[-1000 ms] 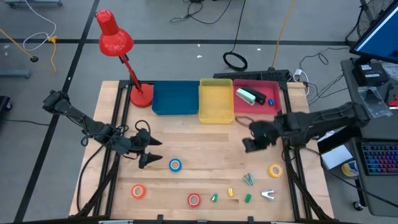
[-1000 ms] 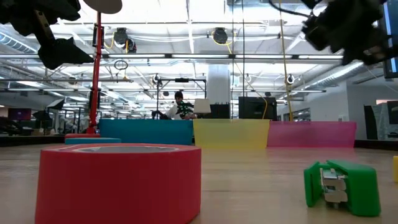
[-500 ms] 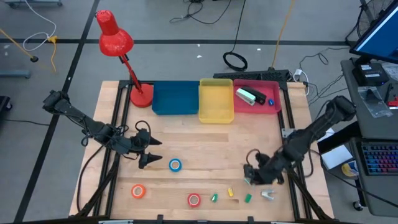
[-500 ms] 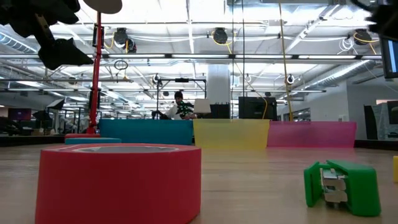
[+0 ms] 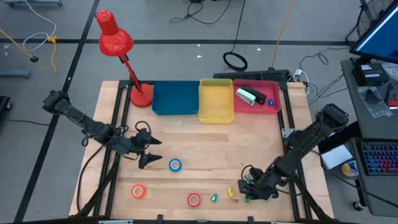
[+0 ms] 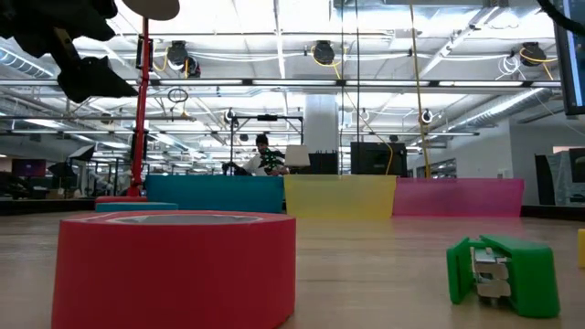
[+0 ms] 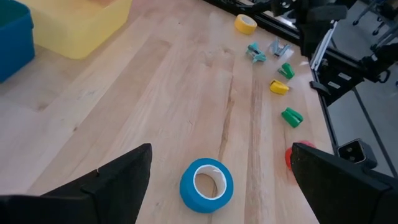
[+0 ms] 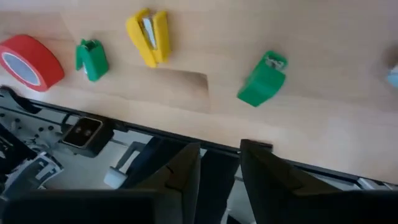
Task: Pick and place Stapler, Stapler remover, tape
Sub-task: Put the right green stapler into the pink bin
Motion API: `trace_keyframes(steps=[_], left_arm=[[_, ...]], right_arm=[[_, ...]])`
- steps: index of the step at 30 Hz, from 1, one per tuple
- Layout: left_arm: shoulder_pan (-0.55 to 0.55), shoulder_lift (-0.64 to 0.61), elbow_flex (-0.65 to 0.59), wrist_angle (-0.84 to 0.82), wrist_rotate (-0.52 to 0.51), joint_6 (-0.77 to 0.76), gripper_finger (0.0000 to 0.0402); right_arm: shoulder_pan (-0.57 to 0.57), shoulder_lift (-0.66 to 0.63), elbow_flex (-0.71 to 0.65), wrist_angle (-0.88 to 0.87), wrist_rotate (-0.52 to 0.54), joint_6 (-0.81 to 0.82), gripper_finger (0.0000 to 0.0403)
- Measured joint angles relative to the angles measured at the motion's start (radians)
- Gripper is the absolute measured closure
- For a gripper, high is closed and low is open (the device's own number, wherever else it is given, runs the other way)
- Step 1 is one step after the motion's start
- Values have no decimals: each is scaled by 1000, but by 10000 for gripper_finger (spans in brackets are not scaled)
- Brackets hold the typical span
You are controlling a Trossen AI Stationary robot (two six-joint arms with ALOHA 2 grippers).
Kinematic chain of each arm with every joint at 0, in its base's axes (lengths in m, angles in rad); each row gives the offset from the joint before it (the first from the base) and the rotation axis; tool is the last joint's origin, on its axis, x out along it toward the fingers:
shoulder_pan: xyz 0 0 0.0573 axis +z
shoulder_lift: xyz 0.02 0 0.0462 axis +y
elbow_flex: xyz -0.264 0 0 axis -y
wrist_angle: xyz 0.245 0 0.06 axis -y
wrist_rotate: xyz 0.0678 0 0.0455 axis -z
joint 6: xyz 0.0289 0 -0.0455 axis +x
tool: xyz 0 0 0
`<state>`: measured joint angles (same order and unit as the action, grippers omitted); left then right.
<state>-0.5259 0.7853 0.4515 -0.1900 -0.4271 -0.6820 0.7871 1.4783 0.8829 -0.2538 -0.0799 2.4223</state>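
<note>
Right arm swung a lot since 1 s ago: it was mid-table near the pink bin, now its right end effector [image 5: 250, 188] is down at the table's front edge, right-of-center, over the small clips. Yellow roll, visible by the right edge a sec ago in the high view, is now covered by the arm there. Left arm hasn't budged.

Right end effector's fingers [image 8: 180, 171] sit close together w/ a narrow gap, nothing between them, so basically closed and empty. Right wrist view shows it hanging short of the table's front edge, w/ a green clip [image 8: 263, 79], a yellow clip [image 8: 150, 36] and another green one [image 8: 91, 60] on the wood, plus the red roll [image 8: 30, 61].

Left end effector [image 5: 147, 153] is parked left-of-center on the table, fingers [image 7: 115, 180] spread wide open, empty. Blue roll [image 5: 175, 165] lies flat just beside it toward the right; also seen at [image 7: 206, 185].

Other tape: orange roll [image 5: 138, 191] near the front-left corner, red roll also at [image 5: 194, 200] by the front edge near center, yellow roll [image 7: 245, 23] toward the right edge in the left wrist view.

Stapler [image 5: 248, 96] lies in the pink bin [image 5: 273, 107] at the back-right of the table, next to the yellow bin [image 5: 216, 99] and blue bin [image 5: 175, 98]. Can't pick out the staple remover for sure. Red lamp [image 5: 115, 40] at back-left corner.
</note>
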Motion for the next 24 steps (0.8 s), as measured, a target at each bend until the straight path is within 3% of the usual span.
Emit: trace_keyframes(steps=[9, 24], left_arm=[[0, 0, 0, -1, 0, 7, 23], [0, 0, 0, -1, 2, 19, 23]], right_arm=[[21, 3, 0, -80, -3, 27, 298], [20, 69, 0, -61, 1, 27, 298]])
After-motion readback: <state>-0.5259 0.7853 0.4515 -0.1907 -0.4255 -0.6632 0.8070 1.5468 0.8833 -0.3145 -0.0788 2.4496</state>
